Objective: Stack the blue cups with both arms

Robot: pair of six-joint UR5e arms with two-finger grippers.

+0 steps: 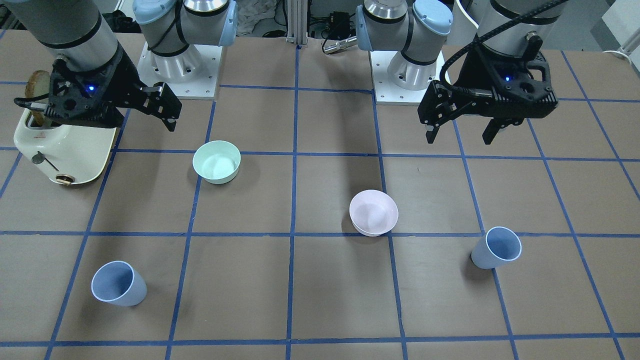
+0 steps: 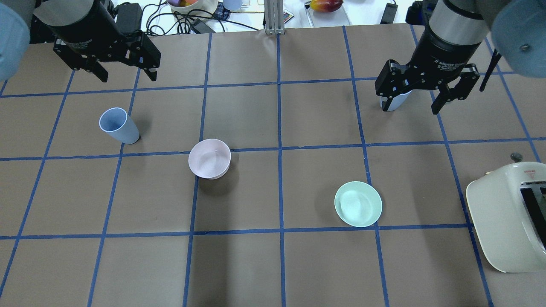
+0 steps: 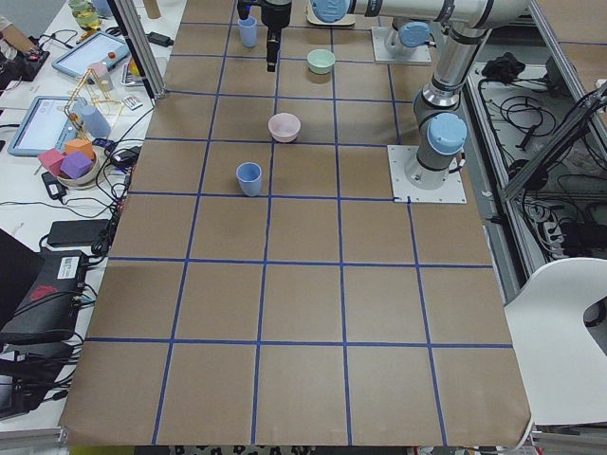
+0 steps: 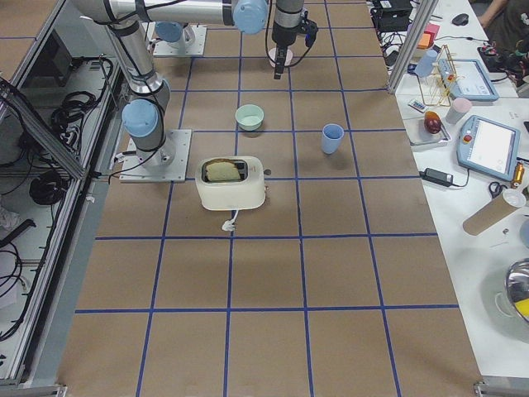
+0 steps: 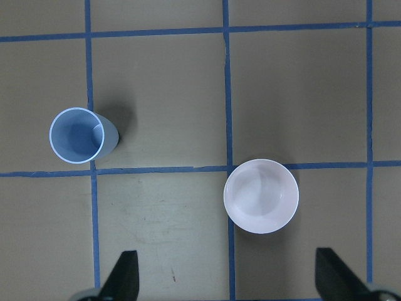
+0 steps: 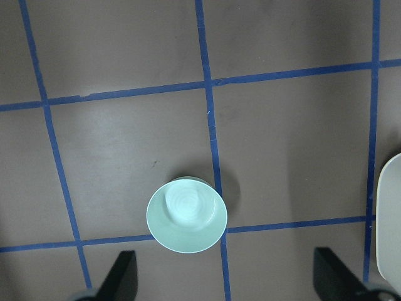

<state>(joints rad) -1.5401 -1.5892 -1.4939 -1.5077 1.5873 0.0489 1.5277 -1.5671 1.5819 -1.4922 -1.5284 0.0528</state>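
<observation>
Two blue cups stand upright and apart on the brown table. One cup (image 2: pixel 119 125) (image 1: pixel 496 247) is on my left side and also shows in the left wrist view (image 5: pixel 81 135). The other cup (image 1: pixel 119 283) is on my right side; in the overhead view it (image 2: pixel 394 102) is partly hidden behind my right gripper. My left gripper (image 2: pixel 129 78) (image 1: pixel 459 139) (image 5: pixel 227 279) hangs high above the table, open and empty. My right gripper (image 2: pixel 411 106) (image 6: pixel 225 279) also hangs high, open and empty; its wrist view shows no cup.
A pale pink bowl (image 2: pixel 210 158) (image 5: pixel 261 195) sits near the middle, next to the left cup. A mint-green bowl (image 2: pixel 358 204) (image 6: pixel 187 214) sits on the right half. A cream toaster (image 2: pixel 507 217) with a slice in it stands at the right edge.
</observation>
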